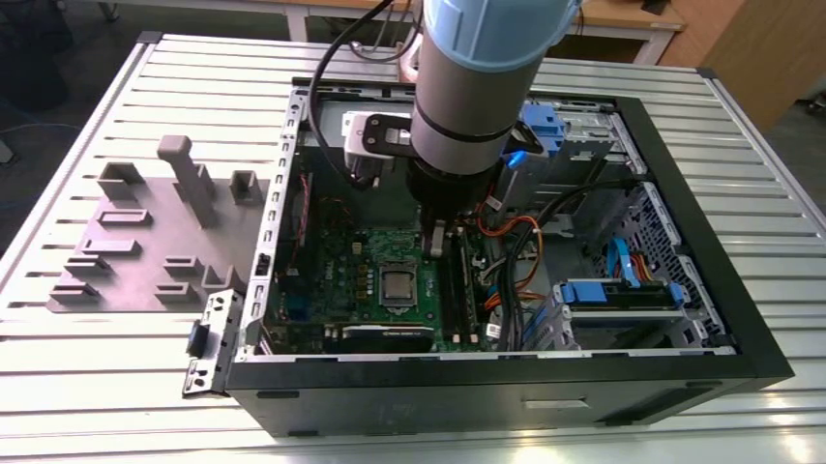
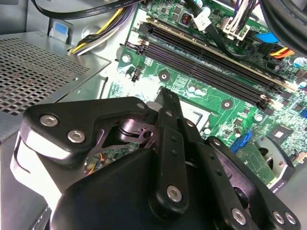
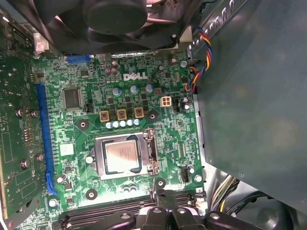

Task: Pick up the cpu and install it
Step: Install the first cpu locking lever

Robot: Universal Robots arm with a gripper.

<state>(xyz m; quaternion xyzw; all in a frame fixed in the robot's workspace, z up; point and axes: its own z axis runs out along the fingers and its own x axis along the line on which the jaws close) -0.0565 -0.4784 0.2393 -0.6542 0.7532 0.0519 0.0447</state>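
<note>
One cpu (image 1: pixel 397 283), one arm (image 1: pixel 478 87), one gripper (image 1: pixel 439 244), one open computer case (image 1: pixel 516 391), one green board (image 1: pixel 339 275) inside it. One grey plate (image 1: pixel 135 266) with upright blocks, lying on the table (image 1: pixel 103 387) just beside the case, on the exterior view's left. One round black fan (image 3: pixel 115 14) at the edge of the board in the first wrist view.

Arm coming straight down from above into the open case, wrist pointing down. Gripper low over the board, by the long black slots (image 2: pixel 206 62), near the cpu on the exterior view's right of it, not touching it. Jaws together, holding nothing.

Cpu lying flat in its seat in the middle of the green board, silver top facing up, a metal frame (image 3: pixel 98 158) around it. Square, so no long side; edges lined up with the edges of the board. Easy to see in the first wrist view (image 3: pixel 122 157), just past the gripper (image 3: pixel 169 213).
</note>
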